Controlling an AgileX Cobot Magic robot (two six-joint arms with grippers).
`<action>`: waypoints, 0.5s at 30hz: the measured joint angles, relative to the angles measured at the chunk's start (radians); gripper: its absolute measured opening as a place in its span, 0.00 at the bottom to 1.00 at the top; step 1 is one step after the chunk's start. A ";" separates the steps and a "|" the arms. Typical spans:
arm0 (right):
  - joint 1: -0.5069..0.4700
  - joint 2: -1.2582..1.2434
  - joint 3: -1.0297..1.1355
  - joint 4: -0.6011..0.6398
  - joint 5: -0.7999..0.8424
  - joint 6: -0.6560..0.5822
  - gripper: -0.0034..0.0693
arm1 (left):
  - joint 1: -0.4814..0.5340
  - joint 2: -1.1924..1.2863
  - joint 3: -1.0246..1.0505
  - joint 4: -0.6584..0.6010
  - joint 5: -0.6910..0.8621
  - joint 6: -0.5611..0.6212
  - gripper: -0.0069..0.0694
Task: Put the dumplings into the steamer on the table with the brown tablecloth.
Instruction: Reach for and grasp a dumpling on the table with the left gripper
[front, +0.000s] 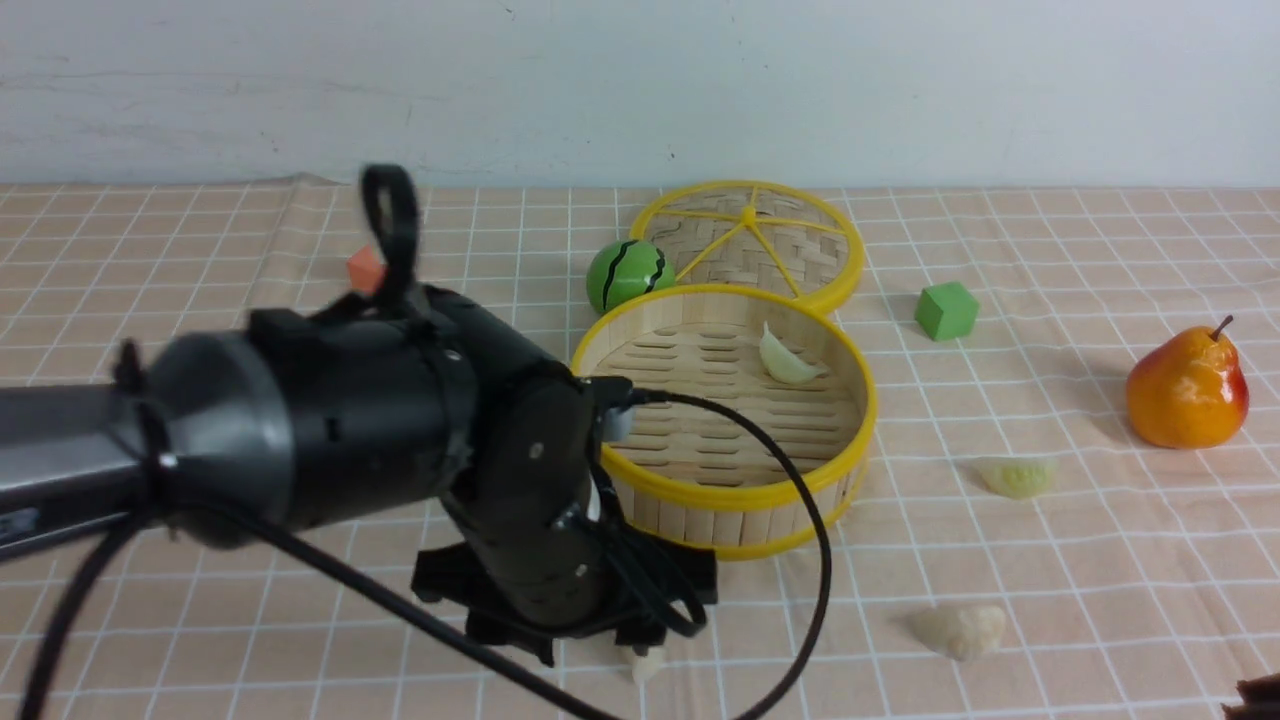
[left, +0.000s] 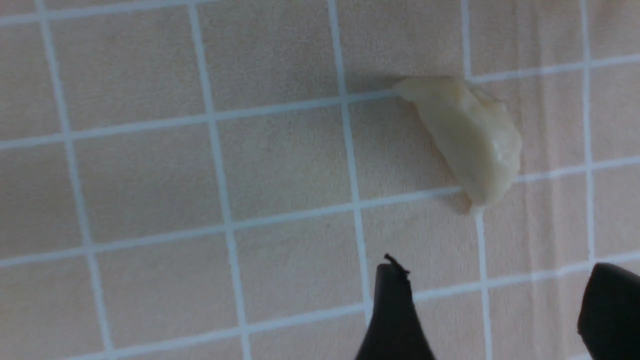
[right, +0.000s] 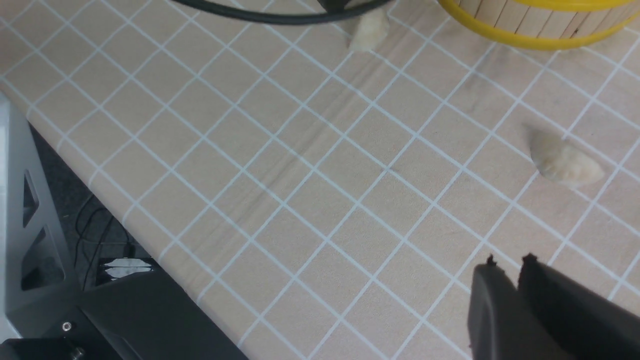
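Though creased, cloth (right: 300, 210) w/ glossy dumpling (left: 465, 135)

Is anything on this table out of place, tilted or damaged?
Nothing looks damaged or spilled. Only one dumpling lies in the steamer, propped against its far wall. Three more lie scattered on the brown tablecloth outside it: a pale green one, a cream one, and a third by the left gripper.

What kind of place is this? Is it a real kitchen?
Probably not a kitchen, more like a robot practice room. A black robot arm reaches over the checked tablecloth, the watermelon ball and pear look like toys, and the wall is plain white.
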 joint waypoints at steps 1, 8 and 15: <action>0.000 0.000 0.000 -0.003 0.001 0.000 0.15 | 0.000 0.030 -0.011 0.001 -0.011 -0.012 0.70; 0.000 0.000 0.000 -0.041 0.057 -0.001 0.16 | 0.000 0.168 -0.085 0.001 -0.051 -0.041 0.69; 0.000 0.000 0.000 -0.058 0.105 -0.001 0.16 | 0.000 0.196 -0.111 0.033 -0.071 -0.073 0.50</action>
